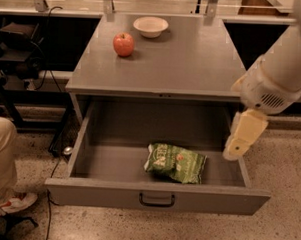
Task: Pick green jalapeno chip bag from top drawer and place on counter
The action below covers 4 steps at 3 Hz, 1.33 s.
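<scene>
Bag placement sets the reach: the green jalapeno chip bag lies flat in the open top drawer, near its front, long axis across the drawer's width. The gripper hangs over the drawer's right wall, beside and above the bag, carrying nothing. Whether it is parted cannot be told.

Unreadable lettering on bag left of pincer

Speckled terrazzo floor; dark equipment rack at left; cables trailing down; warm light.
</scene>
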Each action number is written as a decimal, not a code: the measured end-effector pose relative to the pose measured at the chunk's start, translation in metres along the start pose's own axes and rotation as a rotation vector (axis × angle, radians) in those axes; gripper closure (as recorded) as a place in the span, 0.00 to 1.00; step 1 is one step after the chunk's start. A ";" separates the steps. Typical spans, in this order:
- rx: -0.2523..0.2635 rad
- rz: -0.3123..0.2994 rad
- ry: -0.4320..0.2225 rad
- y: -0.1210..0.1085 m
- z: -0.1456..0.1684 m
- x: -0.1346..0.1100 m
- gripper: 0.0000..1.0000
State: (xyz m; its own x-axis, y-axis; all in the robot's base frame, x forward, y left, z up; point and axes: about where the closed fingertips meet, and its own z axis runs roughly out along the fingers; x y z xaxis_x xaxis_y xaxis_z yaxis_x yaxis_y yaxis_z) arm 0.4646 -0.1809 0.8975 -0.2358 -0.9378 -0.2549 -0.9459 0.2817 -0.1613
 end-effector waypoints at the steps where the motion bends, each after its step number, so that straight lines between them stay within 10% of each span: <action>1: -0.056 0.031 -0.030 -0.001 0.057 -0.010 0.00; 2: -0.107 0.109 -0.079 -0.002 0.121 -0.025 0.00; 4: -0.102 0.098 -0.075 -0.001 0.115 -0.024 0.00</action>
State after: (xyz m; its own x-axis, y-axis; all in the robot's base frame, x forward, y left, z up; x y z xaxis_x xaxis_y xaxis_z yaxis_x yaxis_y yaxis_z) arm 0.4967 -0.1349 0.7942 -0.3148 -0.8878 -0.3356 -0.9376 0.3459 -0.0354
